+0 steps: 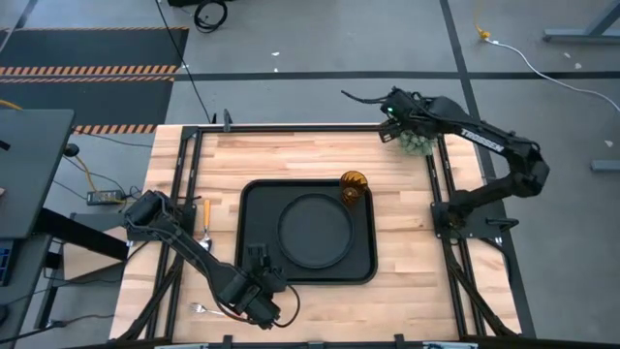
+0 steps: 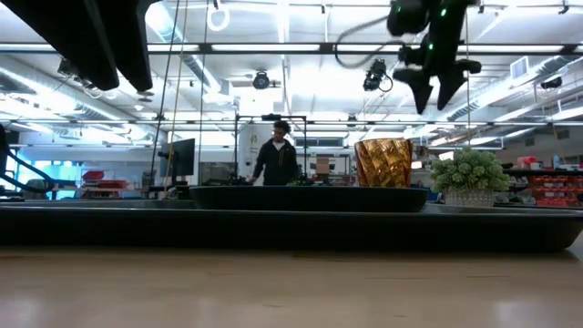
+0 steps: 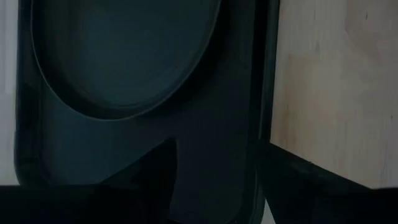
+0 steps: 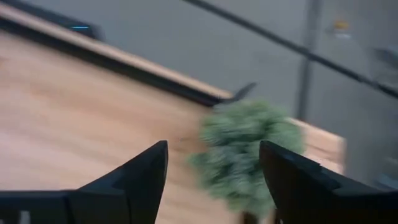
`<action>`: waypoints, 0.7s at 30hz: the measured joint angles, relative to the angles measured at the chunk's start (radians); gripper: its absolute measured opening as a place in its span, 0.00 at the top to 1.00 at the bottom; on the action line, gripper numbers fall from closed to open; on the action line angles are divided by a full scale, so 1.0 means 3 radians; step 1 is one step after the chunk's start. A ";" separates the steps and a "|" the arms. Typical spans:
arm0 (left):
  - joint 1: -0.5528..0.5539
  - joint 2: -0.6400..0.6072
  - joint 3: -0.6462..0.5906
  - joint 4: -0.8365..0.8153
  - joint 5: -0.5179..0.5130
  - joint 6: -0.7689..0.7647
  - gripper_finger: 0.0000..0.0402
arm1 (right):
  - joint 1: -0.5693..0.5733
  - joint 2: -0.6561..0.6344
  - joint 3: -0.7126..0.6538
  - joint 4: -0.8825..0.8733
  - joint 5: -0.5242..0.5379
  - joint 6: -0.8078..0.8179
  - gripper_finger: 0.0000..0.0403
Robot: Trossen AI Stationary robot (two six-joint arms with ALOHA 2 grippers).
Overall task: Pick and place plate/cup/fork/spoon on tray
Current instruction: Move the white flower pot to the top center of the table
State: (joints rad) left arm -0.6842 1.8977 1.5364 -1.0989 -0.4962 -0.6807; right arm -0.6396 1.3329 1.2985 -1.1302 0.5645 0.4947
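The black tray (image 1: 254, 208) lies mid-table with the round black plate (image 1: 315, 231) flat inside it. The amber cup (image 1: 353, 186) stands upright in the tray's far right corner (image 2: 383, 162). The fork (image 1: 205, 217), orange handle, lies on the wood left of the tray. The spoon (image 1: 201, 309) lies near the table's near edge, beside my left arm. My left gripper (image 1: 258, 256) hangs open over the tray's near left corner, and the tray's rim (image 3: 264, 93) shows between its fingers. My right gripper (image 1: 396, 123) is open, raised at the far right.
A fuzzy green plant ball (image 1: 417, 143) sits at the table's far right corner, just ahead of my right gripper (image 4: 214, 180). Black frame rails run along the table's left, right and far sides. A person stands in the room beyond (image 2: 276, 155).
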 joint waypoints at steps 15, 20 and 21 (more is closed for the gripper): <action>-0.0983 -0.0312 -0.0347 -0.1481 -0.1045 -0.1618 0.46 | -0.0603 0.0137 -0.0644 0.0101 0.0123 0.0468 0.39; -0.1121 -0.0746 -0.0799 -0.1396 -0.0962 -0.1991 0.46 | -0.0632 0.0029 -0.0814 0.0343 0.0137 0.0459 0.39; -0.1123 -0.0835 -0.0892 -0.1358 -0.0957 -0.2024 0.46 | -0.0632 0.0023 -0.0820 0.0371 0.0137 0.0463 0.39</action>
State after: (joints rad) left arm -1.0210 1.6470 1.2687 -1.5062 -0.7834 -1.2878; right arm -0.8291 1.3398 1.0526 -1.0190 0.6057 0.6337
